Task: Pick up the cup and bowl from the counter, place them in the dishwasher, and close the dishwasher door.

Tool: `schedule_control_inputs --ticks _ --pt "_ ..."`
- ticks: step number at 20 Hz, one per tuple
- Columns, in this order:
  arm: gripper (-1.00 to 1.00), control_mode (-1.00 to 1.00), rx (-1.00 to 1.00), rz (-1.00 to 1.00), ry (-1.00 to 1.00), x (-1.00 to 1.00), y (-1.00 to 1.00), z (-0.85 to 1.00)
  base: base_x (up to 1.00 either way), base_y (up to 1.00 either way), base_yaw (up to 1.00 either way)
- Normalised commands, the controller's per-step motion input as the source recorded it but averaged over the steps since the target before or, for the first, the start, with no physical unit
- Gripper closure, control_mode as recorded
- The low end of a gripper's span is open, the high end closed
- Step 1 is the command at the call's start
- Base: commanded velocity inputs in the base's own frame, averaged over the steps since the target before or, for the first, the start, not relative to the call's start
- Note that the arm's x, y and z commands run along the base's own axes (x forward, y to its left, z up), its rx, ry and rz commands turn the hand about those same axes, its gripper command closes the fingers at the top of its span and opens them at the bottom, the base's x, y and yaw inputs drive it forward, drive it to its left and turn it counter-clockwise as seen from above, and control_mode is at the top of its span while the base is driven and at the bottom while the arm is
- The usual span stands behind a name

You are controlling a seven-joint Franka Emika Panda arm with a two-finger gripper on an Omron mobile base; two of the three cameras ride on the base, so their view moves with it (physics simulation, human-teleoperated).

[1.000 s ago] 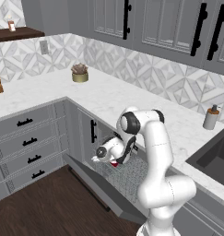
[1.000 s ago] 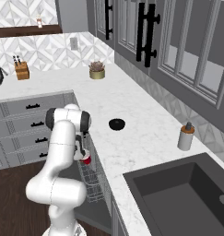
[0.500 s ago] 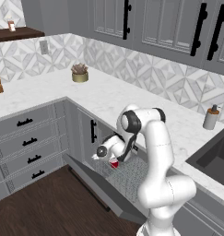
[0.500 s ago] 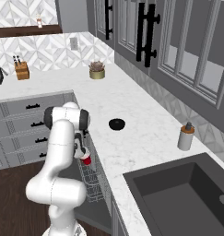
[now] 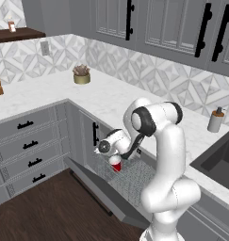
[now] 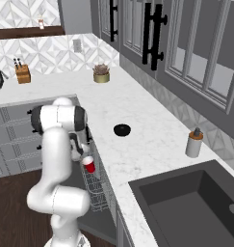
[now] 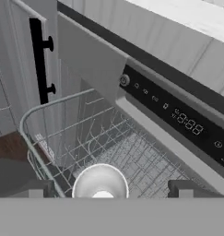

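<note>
With its jaws spread wide on either side, the gripper [image 7: 106, 189] hangs over the red cup [image 5: 116, 165] in the dishwasher [image 7: 132, 152] rack, whose control strip [image 7: 178, 117] markings are too small to read.

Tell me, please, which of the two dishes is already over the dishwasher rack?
The red cup, upright at the gripper above the wire rack; the black bowl sits on the counter.

Cup [image 5: 116, 165] red, rim and inside white; bowl [image 6: 122, 129] black; counter [image 6: 137, 140] white marble, faint grey veins; dishwasher [image 7: 132, 156] rack grey wire, control strip dark; dishwasher door [image 5: 106, 193] flat grey; backsplash [image 5: 149, 70] grey-white geometric tile; floor [image 5: 50, 212] dark wood
</note>
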Motion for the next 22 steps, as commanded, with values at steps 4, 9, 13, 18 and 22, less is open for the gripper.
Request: schedule_control_inputs --ticks 4,9,13,18,22 --pt "-1.00 -1.00 0.00 -0.06 -0.12 -0.34 0.35 1.00 0.00 0.00 0.00" --pt "-1.00 -1.00 0.00 -0.05 -0.29 -0.12 0.48 1.00 0.00 0.00 0.00" --pt "-1.00 -1.00 0.00 -0.09 -0.35 0.00 0.06 1.00 0.00 0.00 0.00" --pt "-1.00 -1.00 0.00 -0.10 -0.28 0.00 -0.08 1.00 0.00 0.00 0.00" --pt "-1.00 -1.00 0.11 -0.19 -0.10 0.00 -0.40 1.00 0.00 0.00 0.00"
